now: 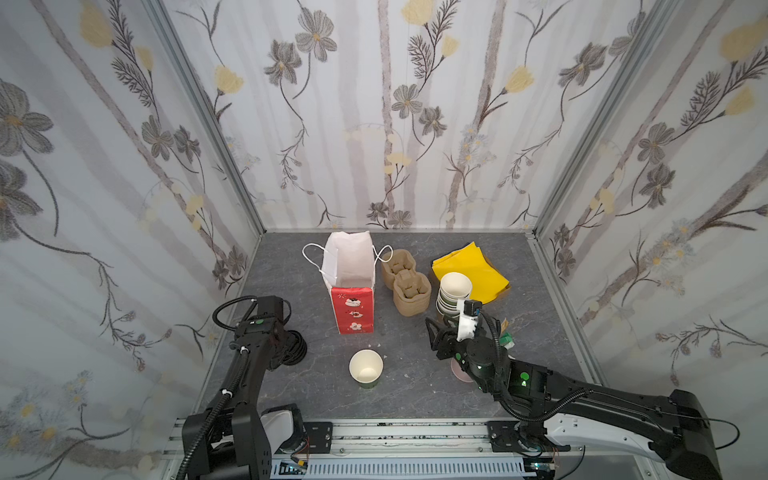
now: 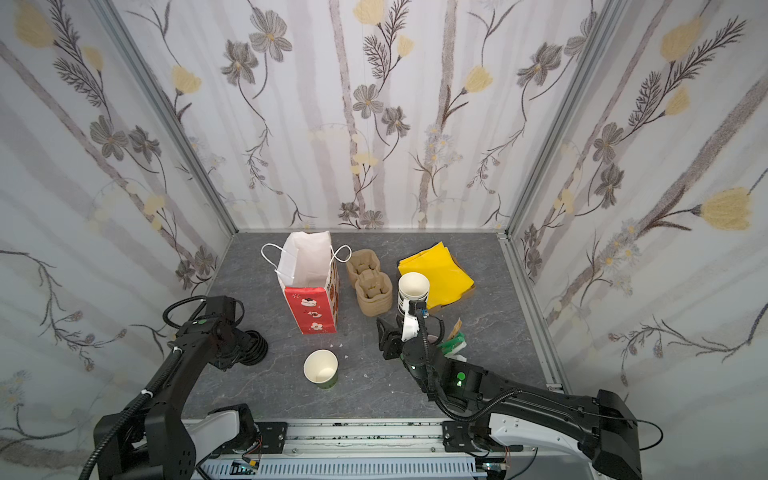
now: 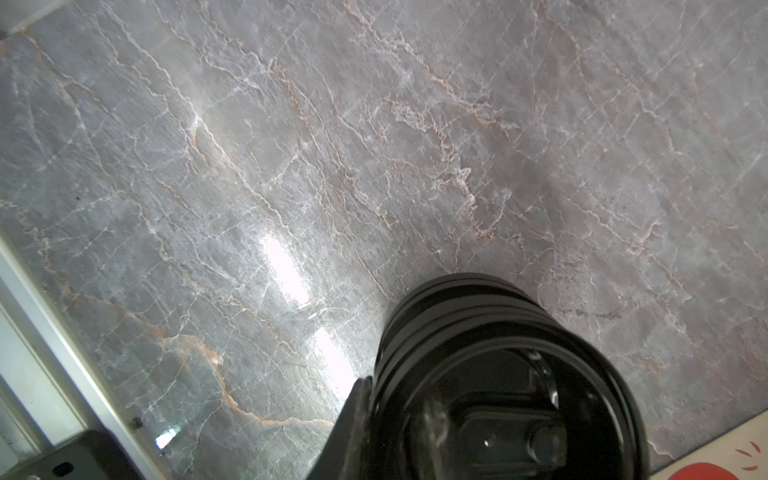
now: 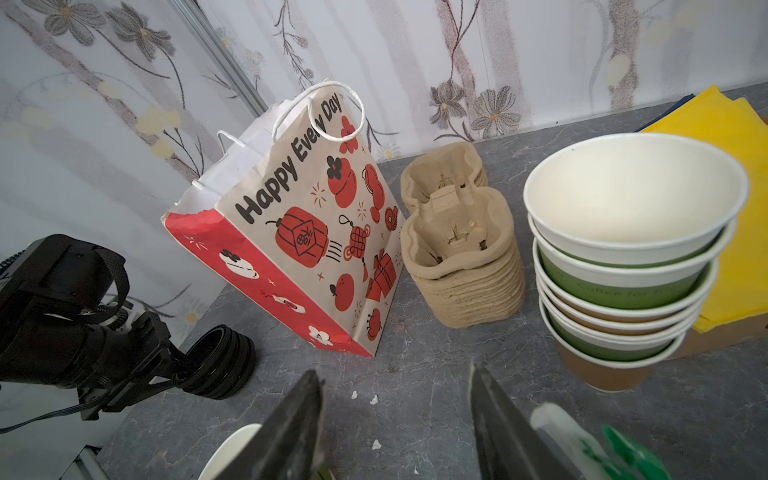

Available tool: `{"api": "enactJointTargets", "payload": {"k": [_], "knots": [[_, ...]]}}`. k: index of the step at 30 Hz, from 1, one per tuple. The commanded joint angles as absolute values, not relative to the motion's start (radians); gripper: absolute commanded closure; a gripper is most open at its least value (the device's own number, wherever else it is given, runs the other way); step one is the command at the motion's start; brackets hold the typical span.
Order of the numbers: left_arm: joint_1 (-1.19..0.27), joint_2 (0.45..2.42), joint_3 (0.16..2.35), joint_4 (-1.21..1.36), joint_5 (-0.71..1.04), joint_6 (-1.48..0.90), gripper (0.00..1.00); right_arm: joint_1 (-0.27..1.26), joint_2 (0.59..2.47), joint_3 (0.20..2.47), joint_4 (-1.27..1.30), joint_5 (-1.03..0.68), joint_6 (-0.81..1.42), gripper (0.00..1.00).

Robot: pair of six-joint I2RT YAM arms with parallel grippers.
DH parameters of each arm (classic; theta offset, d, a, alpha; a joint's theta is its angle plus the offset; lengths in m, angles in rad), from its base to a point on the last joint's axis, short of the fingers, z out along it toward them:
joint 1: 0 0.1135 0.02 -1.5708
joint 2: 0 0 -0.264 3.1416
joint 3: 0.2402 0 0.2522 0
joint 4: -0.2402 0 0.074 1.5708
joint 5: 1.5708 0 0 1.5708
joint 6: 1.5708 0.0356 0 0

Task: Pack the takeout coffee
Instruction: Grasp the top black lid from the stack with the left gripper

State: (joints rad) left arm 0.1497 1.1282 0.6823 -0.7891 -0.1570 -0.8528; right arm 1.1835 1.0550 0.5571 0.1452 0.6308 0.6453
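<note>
Standing lidless on the grey table before the red paper bag, the coffee cup is half cut off at the right wrist view's edge. The right gripper hangs spread and empty. The left gripper touches the stack of black lids; with one finger hidden, I cannot tell whether it pinches a lid

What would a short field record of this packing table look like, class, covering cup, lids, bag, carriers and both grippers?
lone cup: upright, lidless, near table front, apart from bag
black lids: stacked at left
left gripper: at the lid stack; grip unclear
paper bag: upright, top open
pulp carriers: stacked beside bag
cup stack: nested, lidless
right gripper: open, empty
</note>
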Motion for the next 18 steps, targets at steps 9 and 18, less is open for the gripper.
{"api": "enactJointTargets", "payload": {"k": [9, 18], "knots": [[0.15, 1.111, 0.683, -0.79, -0.153, -0.868, 0.85, 1.184, 1.058, 0.568, 0.167, 0.635, 0.647, 0.42], [0.15, 1.084, 0.685, -0.79, -0.138, -0.87, 0.88, 1.183, 1.055, 0.566, 0.163, 0.635, 0.648, 0.41]]}}
